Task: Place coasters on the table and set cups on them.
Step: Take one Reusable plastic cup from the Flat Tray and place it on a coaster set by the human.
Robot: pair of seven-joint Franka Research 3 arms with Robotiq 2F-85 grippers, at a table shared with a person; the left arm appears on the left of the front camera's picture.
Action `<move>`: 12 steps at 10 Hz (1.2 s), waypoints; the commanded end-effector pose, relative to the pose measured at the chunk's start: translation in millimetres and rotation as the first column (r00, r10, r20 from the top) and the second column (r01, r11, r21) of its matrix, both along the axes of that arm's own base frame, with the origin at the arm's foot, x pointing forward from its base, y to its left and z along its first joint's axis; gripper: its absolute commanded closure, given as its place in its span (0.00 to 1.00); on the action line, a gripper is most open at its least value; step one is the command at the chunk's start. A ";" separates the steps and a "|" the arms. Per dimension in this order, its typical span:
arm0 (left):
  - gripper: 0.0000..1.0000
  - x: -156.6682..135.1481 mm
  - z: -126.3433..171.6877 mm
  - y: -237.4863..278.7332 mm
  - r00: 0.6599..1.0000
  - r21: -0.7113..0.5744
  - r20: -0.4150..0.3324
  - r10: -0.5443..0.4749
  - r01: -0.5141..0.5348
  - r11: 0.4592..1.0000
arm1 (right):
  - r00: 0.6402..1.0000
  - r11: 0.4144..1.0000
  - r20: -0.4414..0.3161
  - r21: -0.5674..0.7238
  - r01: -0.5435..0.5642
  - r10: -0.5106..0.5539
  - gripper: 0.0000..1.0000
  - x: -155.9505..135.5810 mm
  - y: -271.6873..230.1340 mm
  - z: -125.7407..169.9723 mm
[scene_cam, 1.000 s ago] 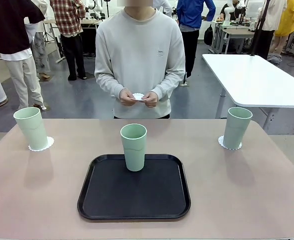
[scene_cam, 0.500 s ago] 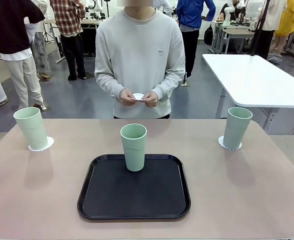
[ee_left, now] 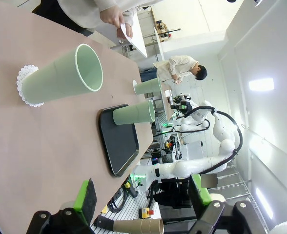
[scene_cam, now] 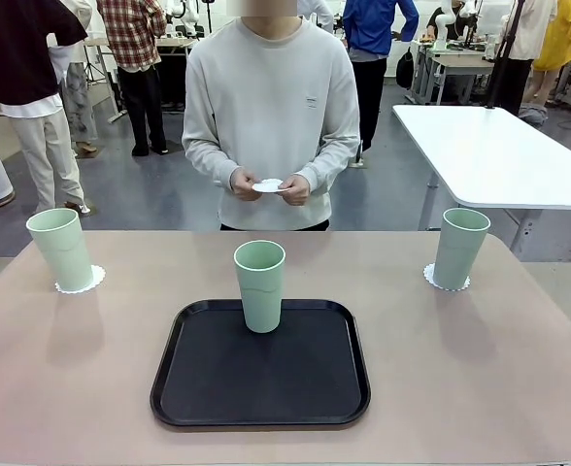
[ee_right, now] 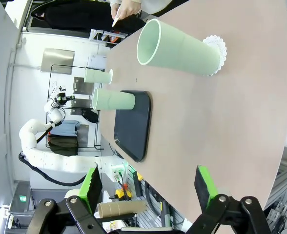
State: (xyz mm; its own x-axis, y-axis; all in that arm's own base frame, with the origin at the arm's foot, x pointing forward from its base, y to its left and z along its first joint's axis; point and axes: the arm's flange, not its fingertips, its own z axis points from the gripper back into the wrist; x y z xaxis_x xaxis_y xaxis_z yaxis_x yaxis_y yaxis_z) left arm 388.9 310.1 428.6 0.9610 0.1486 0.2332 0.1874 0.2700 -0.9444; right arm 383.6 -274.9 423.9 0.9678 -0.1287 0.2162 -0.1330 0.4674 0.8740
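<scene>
While waist-high, both hands on coaster.

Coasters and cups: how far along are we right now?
Done: the left cup stands on the left coaster, and the right cup on the right coaster. In hand: the person holds the third coaster, not yet on the table. Left: the middle cup stands on the black tray, with no coaster under it.

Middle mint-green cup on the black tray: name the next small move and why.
Probably wait for the person: their hands hold a white lacy paper doily, not yet on the beige table, and this tapered plastic cup stands on the rounded tray without one.
</scene>
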 end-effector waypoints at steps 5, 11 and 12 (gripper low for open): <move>0.00 0.7 3.3 0.1 1.000 -0.007 -0.001 0.015 -0.015 1.000 | 1.000 1.000 -0.012 -0.009 -0.008 0.008 0.00 -0.4 -3.9 0.8; 0.00 0.7 3.3 0.1 1.000 -0.007 -0.001 0.015 -0.015 1.000 | 1.000 1.000 -0.012 -0.009 -0.008 0.008 0.00 -0.4 -3.9 0.8; 0.00 0.7 3.3 0.1 1.000 -0.007 -0.001 0.015 -0.015 1.000 | 1.000 1.000 -0.012 -0.009 -0.008 0.008 0.00 -0.4 -3.9 0.8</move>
